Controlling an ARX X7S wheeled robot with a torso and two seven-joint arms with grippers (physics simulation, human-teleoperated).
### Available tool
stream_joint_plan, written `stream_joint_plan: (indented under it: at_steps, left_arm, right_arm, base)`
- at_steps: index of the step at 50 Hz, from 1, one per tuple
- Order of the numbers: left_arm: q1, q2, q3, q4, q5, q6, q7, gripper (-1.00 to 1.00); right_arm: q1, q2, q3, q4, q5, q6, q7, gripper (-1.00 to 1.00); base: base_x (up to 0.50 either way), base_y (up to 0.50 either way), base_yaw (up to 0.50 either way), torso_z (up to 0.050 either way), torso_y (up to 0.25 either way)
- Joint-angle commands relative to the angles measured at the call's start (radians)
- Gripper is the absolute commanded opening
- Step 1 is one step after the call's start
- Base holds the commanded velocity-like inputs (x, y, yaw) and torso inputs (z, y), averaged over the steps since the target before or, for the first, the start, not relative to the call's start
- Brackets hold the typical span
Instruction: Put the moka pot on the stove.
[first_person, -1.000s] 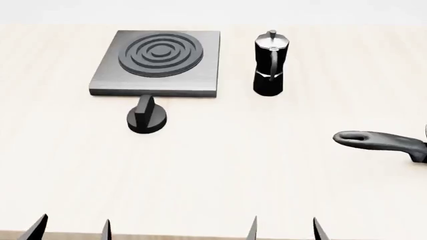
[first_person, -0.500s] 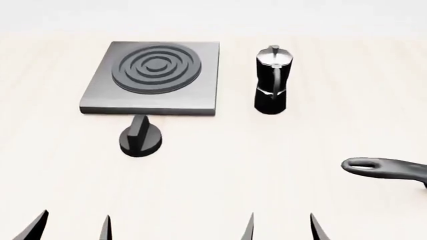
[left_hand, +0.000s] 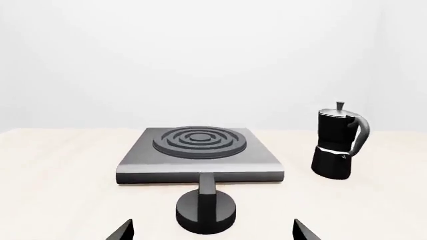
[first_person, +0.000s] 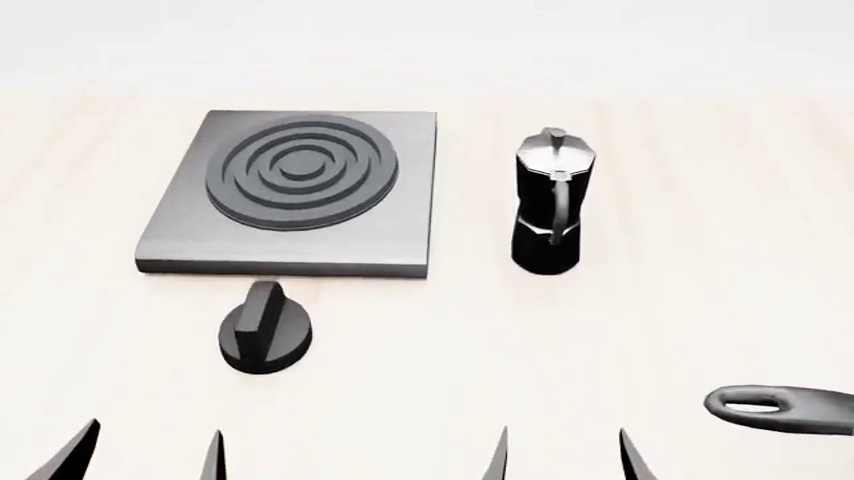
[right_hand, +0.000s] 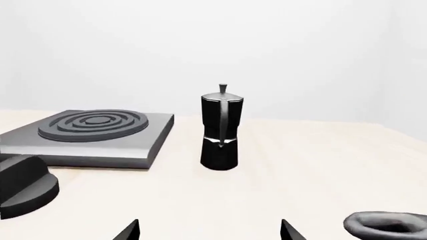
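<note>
The moka pot (first_person: 550, 205) stands upright on the pale table, just right of the stove (first_person: 294, 190), apart from it; it also shows in the left wrist view (left_hand: 339, 145) and the right wrist view (right_hand: 221, 131). The stove is a grey square plate with a dark ring burner (left_hand: 200, 155) (right_hand: 93, 132). My left gripper (first_person: 144, 455) (left_hand: 212, 231) is open at the near table edge, in line with the black dial knob. My right gripper (first_person: 563, 455) (right_hand: 208, 230) is open too, well short of the pot, nothing between its fingers.
A round black dial knob (first_person: 267, 328) (left_hand: 206, 209) (right_hand: 23, 186) lies just in front of the stove. A dark pan handle (first_person: 781, 406) (right_hand: 387, 227) reaches in at the right, near my right gripper.
The head view has shifted: stove, pot, knob and pan handle all sit lower in the picture than a second ago. Both grippers' fingertips stay at the bottom edge, still open.
</note>
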Motion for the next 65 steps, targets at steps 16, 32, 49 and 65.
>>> stream_joint_plan:
  at_steps: [16,32,49,65]
  left_arm:
    - [-0.006,-0.012,0.019,-0.017,-0.008,0.012,-0.012,1.0]
    - [-0.007,-0.022,0.028,-0.012,-0.017,0.014,-0.016,1.0]
    - [-0.006,-0.031,0.037,-0.005,-0.023,0.012,-0.028,1.0]
    - [-0.01,-0.04,0.047,-0.006,-0.03,0.013,-0.038,1.0]
  right_arm:
    - [0.009,0.01,-0.016,0.027,0.023,-0.013,0.015,1.0]
    - [0.015,0.018,-0.025,0.036,0.034,-0.019,0.023,1.0]
    - [0.03,0.021,-0.036,0.063,0.046,-0.03,0.026,1.0]
    - [0.034,0.03,-0.044,0.064,0.049,-0.04,0.037,1.0]
  base:
    - [0.25,0.0,0.0,0.0,0.0]
    - [0.25,0.0,0.0,0.0,0.0]
    - [0.25,0.0,0.0,0.0,0.0]
    - [0.15,0.0,0.0,0.0,0.0]
